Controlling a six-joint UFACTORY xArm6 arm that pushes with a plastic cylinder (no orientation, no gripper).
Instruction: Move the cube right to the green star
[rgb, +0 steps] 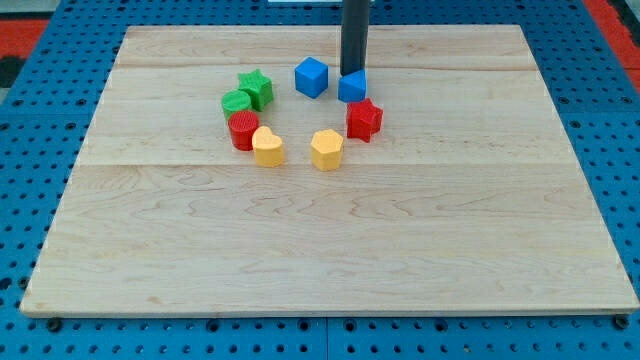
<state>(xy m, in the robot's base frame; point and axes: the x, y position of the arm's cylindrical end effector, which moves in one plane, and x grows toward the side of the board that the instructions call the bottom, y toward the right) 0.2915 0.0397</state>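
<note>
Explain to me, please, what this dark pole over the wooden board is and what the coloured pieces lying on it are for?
The pole is a robot arm's pushing rod; it grips nothing, it only slides blocks about. My tip sits just behind the blue block near the red star. One camera looks down across the wooden board. Also there: a blue cube, a green star, a green round block, a red round block, a yellow heart and another yellow block. Nothing is held.
</note>
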